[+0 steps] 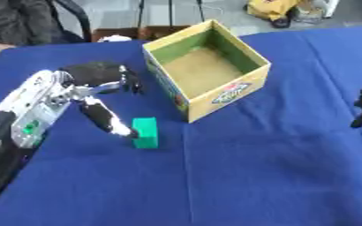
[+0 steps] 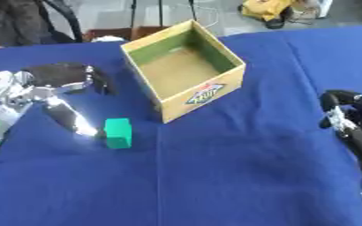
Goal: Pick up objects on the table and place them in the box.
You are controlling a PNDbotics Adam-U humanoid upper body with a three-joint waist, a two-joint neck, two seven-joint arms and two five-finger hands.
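Our left hand reaches a finger down toward the green block on the blue tablecloth.

We see the block standing on the cloth just left of the near corner of the open cardboard box, apart from it, and not inside. Our left hand comes in from the left, with one finger stretched straight toward the block, its tip touching the block's left side or not yet touching it; we cannot tell which. The hand's other fingers hang over the cloth behind, holding nothing. Our right hand lies at the right edge of the table, fingers curled, holding nothing, well apart from the block and the box. The box sits open-topped and tilted askew, its floor bare.
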